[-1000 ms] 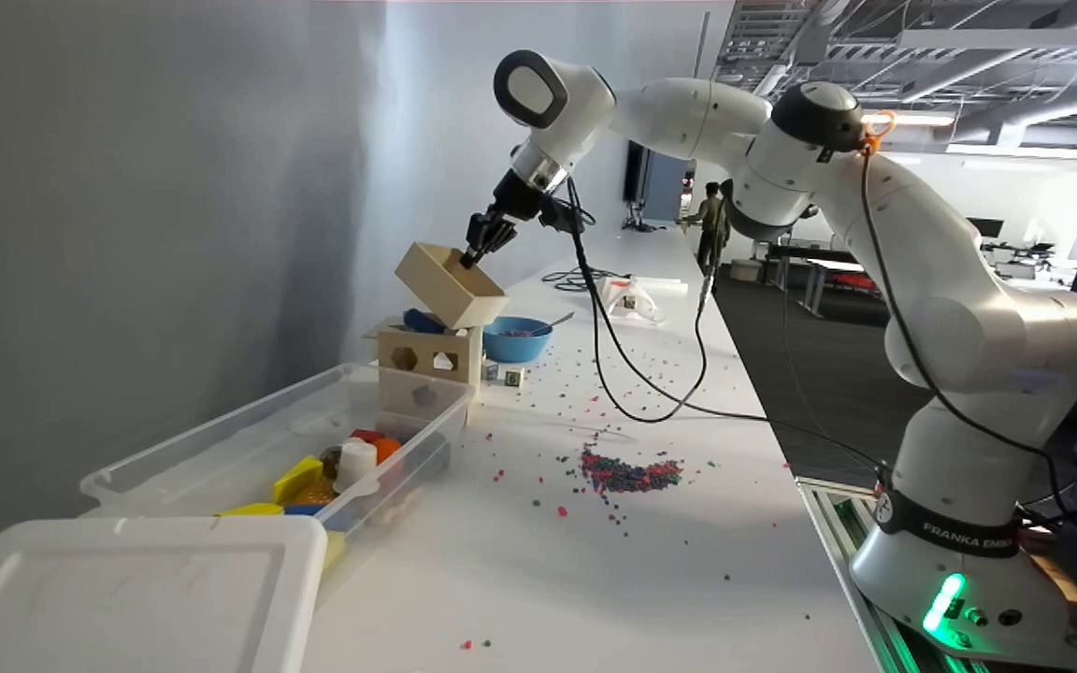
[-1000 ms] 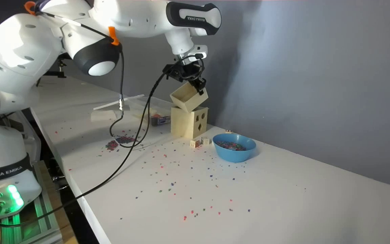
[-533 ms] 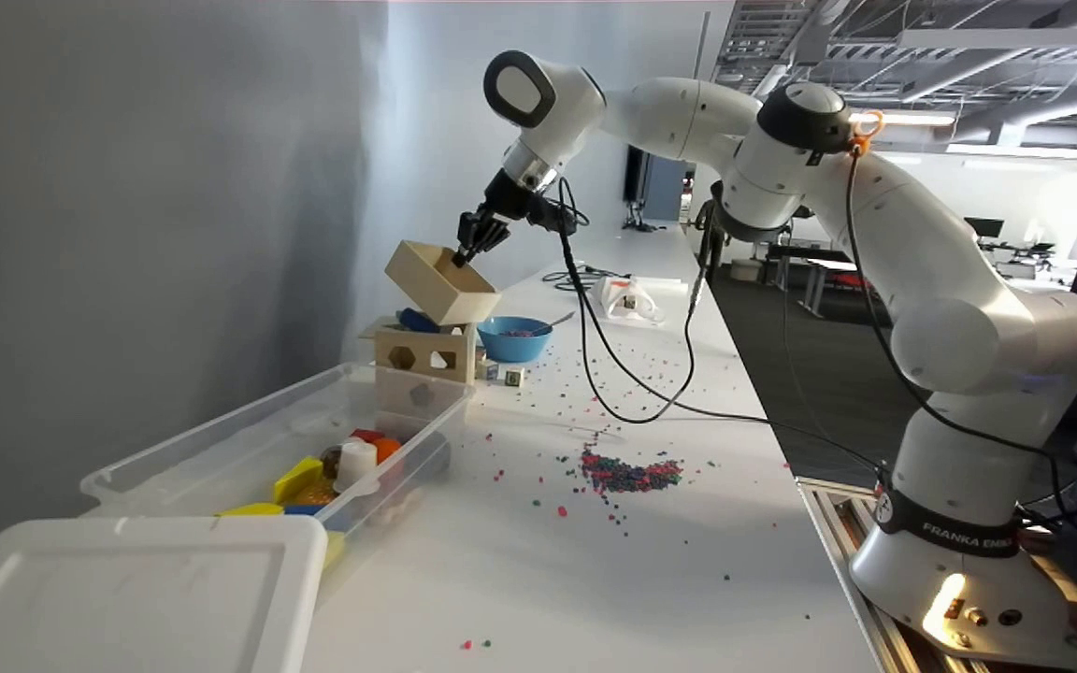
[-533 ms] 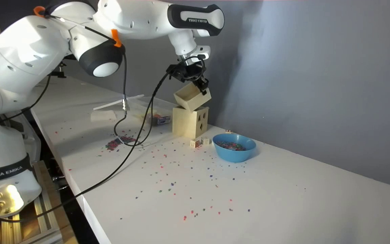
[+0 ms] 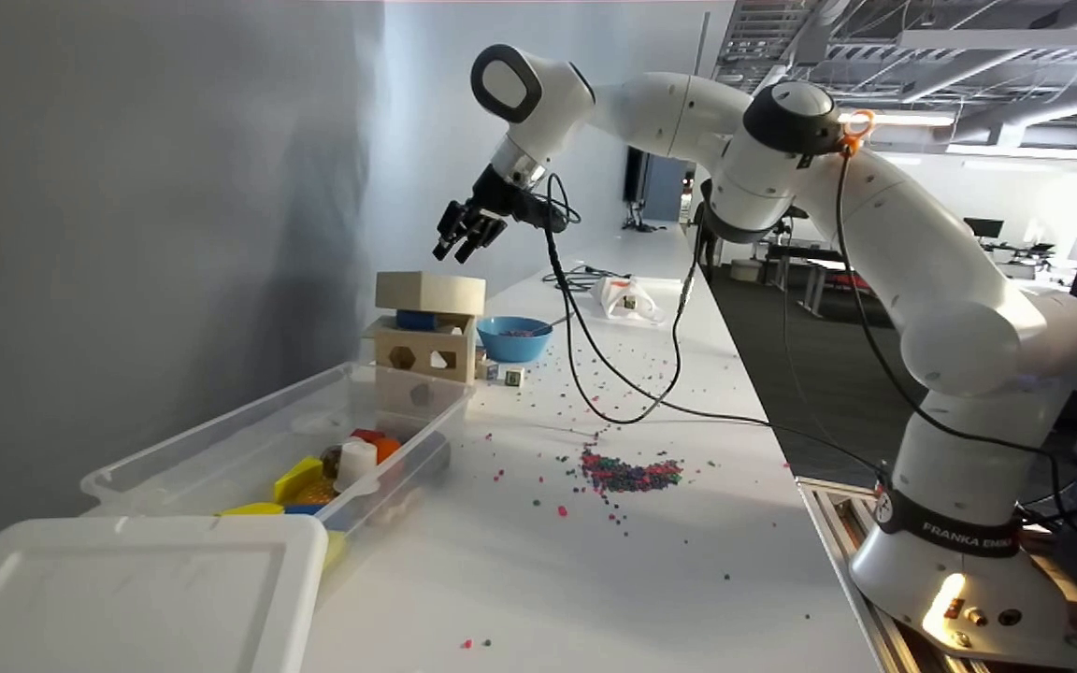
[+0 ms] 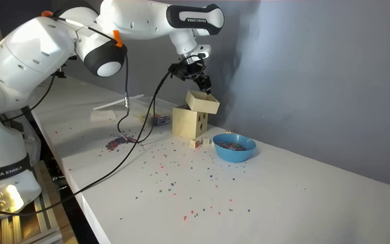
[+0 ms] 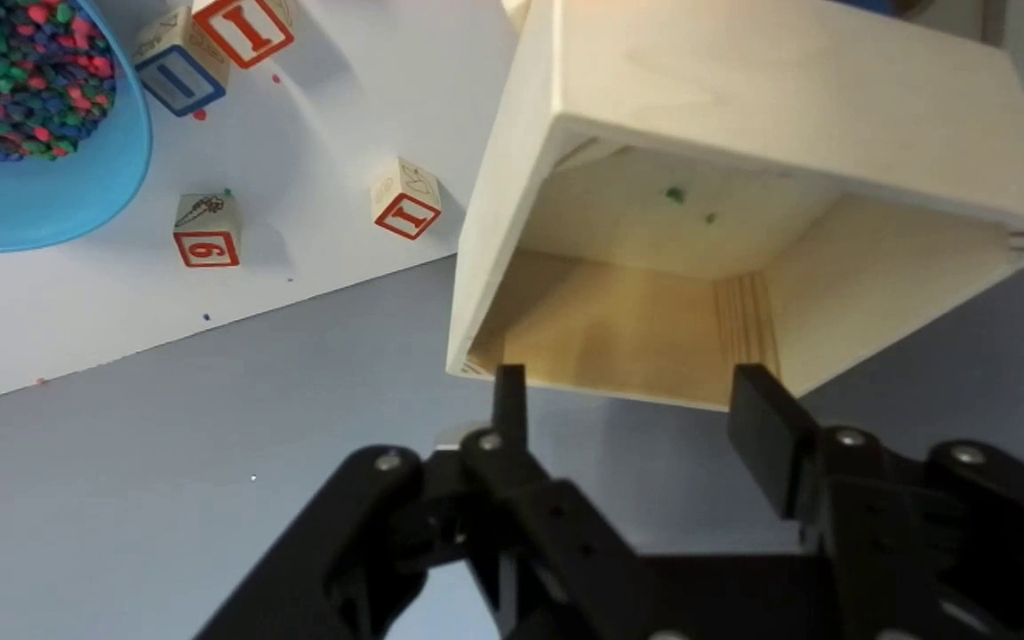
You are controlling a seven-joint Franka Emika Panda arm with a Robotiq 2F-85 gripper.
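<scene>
Exterior view, gripper (image 5: 451,254) now spread apart, wooden tray (image 5: 431,293) released, lying flatter.

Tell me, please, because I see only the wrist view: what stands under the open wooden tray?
Observer: Under the tray stands a wooden box with cut-out holes.
Operator: Thank you. Is anything touching the tray from above?
Observer: No, in an exterior view the claw hangs above it with a visible gap.
Operator: And what else is near, outside my picture?
Observer: Near the wooden box is a clear plastic bin with coloured pieces inside.
</scene>
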